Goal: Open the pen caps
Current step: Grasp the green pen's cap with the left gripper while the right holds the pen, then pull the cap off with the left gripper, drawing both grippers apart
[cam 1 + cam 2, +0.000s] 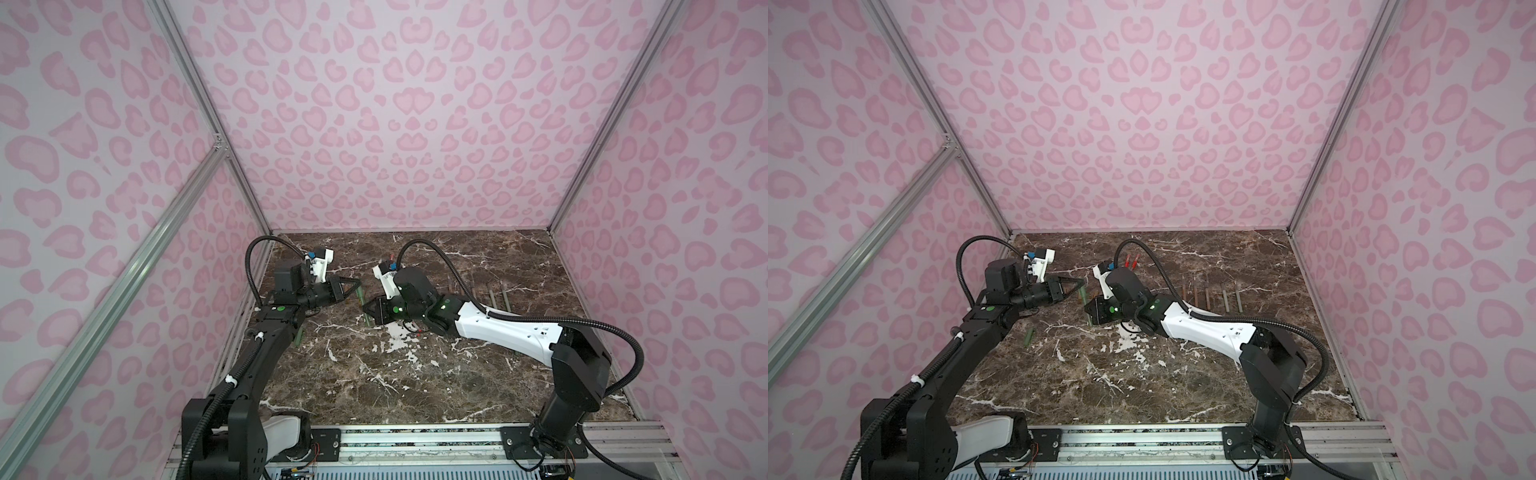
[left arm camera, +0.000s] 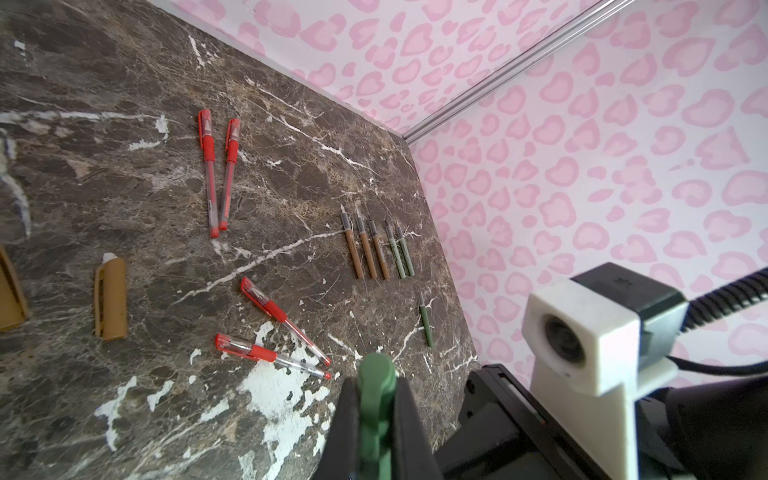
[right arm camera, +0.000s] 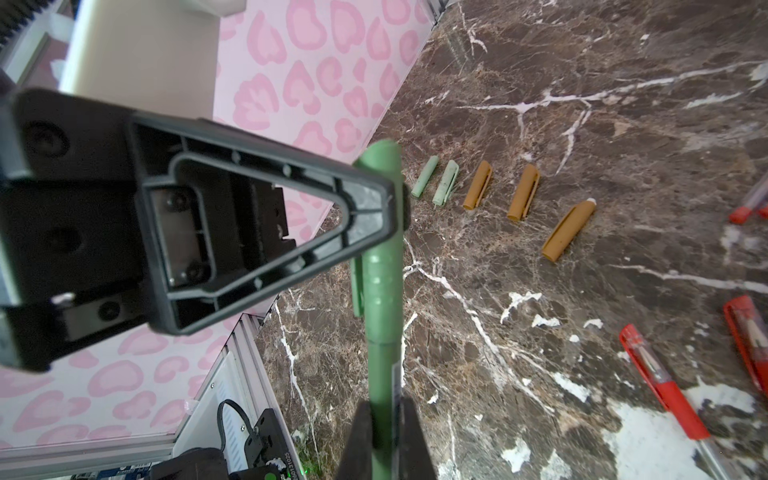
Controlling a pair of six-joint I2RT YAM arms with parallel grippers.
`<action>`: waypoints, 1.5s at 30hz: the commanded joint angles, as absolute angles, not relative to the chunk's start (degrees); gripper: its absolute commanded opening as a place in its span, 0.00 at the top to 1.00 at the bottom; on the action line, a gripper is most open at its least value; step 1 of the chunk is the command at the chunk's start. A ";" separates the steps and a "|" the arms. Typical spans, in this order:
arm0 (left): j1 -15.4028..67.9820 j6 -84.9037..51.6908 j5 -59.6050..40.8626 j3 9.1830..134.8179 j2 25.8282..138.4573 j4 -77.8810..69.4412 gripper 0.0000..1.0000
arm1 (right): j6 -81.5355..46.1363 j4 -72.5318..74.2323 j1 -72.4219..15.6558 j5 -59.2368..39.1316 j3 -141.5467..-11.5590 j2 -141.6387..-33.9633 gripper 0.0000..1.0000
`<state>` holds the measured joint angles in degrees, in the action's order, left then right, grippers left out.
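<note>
A dark green pen (image 3: 384, 374) hangs above the marble table between both grippers. My right gripper (image 3: 384, 411) is shut on its barrel. My left gripper (image 2: 376, 386) is shut on its green cap (image 3: 382, 282), near the closed end; the cap sits on the barrel. In both top views the grippers meet at the back left, left gripper (image 1: 357, 286) just above right gripper (image 1: 366, 308). Loose pen caps lie in a row: pale green ones (image 3: 424, 176) and tan ones (image 3: 523, 192). Another green cap (image 1: 1028, 336) lies by the left arm.
Bare tan barrels (image 2: 365, 249) and green barrels (image 2: 399, 251) lie in a row near the right wall, with one dark green barrel (image 2: 426, 320) apart. Several capped red pens (image 2: 208, 166) lie mid-table. Pink patterned walls close in the table (image 1: 415, 374) on three sides.
</note>
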<state>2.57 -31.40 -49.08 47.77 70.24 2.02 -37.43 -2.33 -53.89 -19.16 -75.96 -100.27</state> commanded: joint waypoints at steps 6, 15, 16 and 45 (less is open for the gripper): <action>2.50 -29.48 -47.68 47.68 68.86 2.20 0.96 | -36.11 -1.36 -53.67 -19.48 -78.31 -102.14 0.71; 2.51 -30.67 -48.44 47.12 68.55 0.49 0.96 | -36.50 -0.79 -53.24 -20.90 -79.66 -105.37 0.80; 2.51 -30.47 -48.57 47.04 68.55 0.53 0.96 | -36.37 -1.44 -53.18 -21.32 -80.25 -105.77 0.85; -2.61 -22.28 -40.74 54.17 68.92 10.48 0.96 | -40.89 5.17 -55.70 -18.56 -55.52 -94.04 1.00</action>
